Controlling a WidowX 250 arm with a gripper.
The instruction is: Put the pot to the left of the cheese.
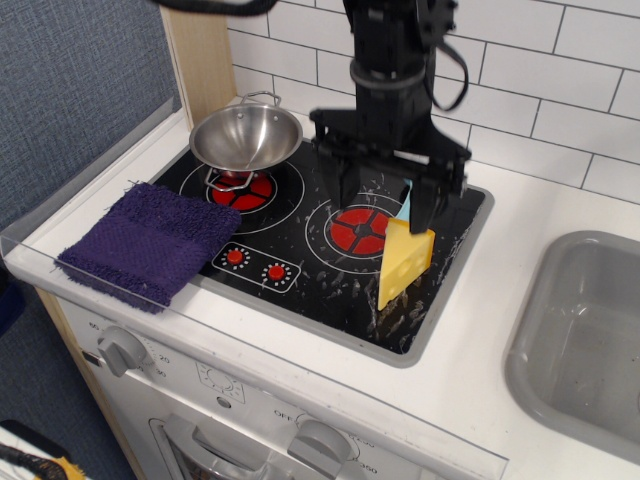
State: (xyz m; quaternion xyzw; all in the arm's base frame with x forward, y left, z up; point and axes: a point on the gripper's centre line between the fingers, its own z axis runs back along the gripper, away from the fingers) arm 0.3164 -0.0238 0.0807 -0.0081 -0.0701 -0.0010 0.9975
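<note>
Toy kitchen — stovetop (300, 235), sink (585, 330), tiled wall (560, 90).

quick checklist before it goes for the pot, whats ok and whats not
1. Jaws free to grasp: ok, the gripper is open and holds nothing.
2. Gripper clear of the cheese: ok, it hangs above and behind the wedge, apart from it.
3. Pot reachable: ok, it sits uncovered over the rear left burner.
4. Pot empty: ok, nothing shows inside.
5. Room left of the cheese: ok, the stovetop there is bare, the purple towel lies further left.
6. Fork: cannot tell, mostly hidden behind the gripper and the cheese.
</note>
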